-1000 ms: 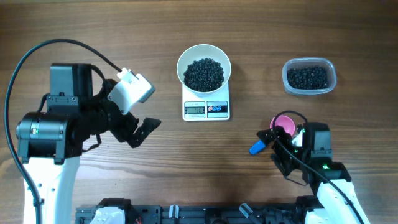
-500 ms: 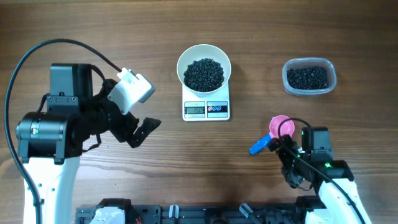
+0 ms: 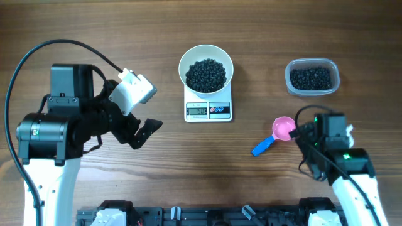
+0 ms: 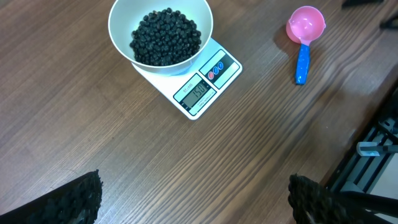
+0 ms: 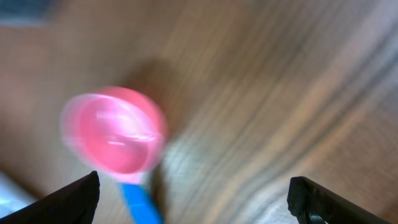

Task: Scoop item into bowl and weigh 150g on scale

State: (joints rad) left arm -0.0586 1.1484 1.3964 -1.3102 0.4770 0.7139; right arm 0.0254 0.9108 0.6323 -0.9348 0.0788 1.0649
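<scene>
Two grippers are standing with fingers spread wide apart, neither gripping anything. In the overhead view, the bowl (image 3: pixel 206 93) is sitting on the scale (image 3: pixel 227 103) at upper centre, and the black beads (image 3: pixel 206 74) are heaping inside it. The scale's display is facing the lower edge of the frame; in the left wrist view it is showing what looks like 150. A clear tub (image 3: pixel 313 93) holding more beads is resting at upper right, well apart from the scale. A pink scoop (image 3: pixel 281 130) with a blue handle is lying on the table at lower right, empty cup facing up. The right gripper (image 5: pixel 199 199) is hovering just beside it, its view blurred. The left gripper (image 4: pixel 196 199) is hanging at left, well apart from the scale.
</scene>
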